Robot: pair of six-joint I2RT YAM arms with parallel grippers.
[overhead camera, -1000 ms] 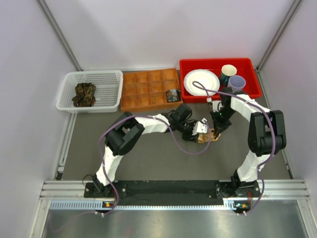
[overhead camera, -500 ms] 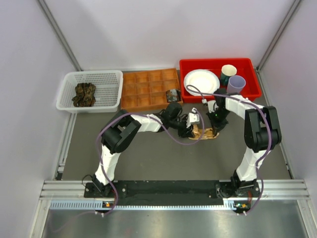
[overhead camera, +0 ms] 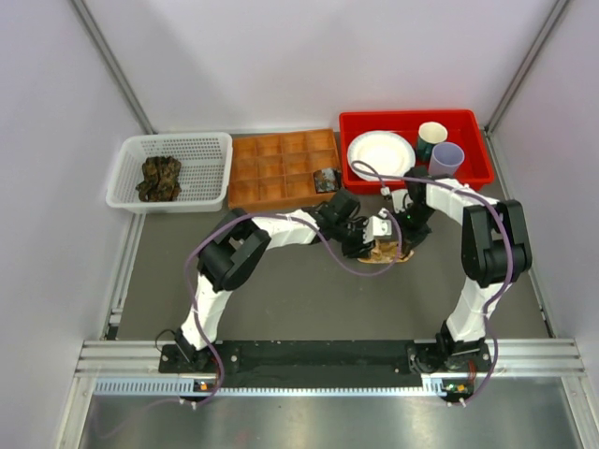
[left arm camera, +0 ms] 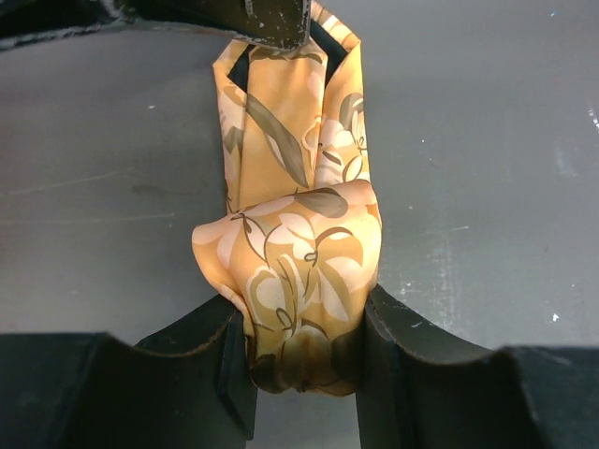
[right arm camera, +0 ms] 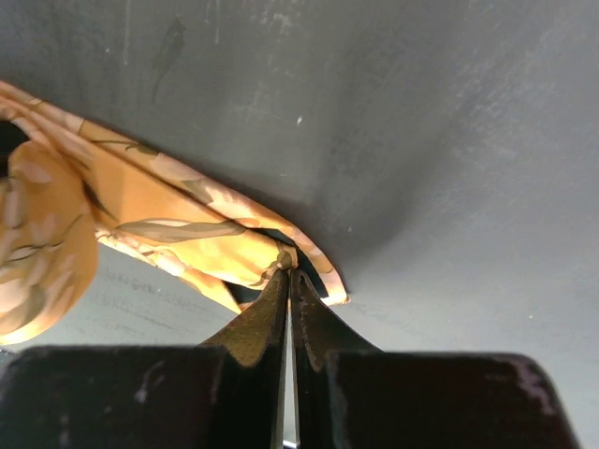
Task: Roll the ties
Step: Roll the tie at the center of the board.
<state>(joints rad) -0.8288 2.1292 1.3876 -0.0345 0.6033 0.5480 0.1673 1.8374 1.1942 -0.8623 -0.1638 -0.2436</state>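
Orange fabric necktie with pale leaf print [left arm camera: 299, 271] lies mid-way across the dark grey table top [overhead camera: 281, 290], between both arms. Left gripper [left arm camera: 304, 323] is clamped on its rolled bundle, a finger on each side. Right gripper [right arm camera: 288, 276] is fully closed, pinching the flat tail. Dark green-brown ties [overhead camera: 159, 178] are bunched in the white mesh basket [overhead camera: 211, 150]. One rolled dark tie [overhead camera: 326, 180] sits in the brown compartment tray [overhead camera: 271, 168], near-right cell.

Pale lilac walls [overhead camera: 281, 65] enclose a dark grey tabletop [overhead camera: 309, 304] edged by an aluminium rail [overhead camera: 529, 360].
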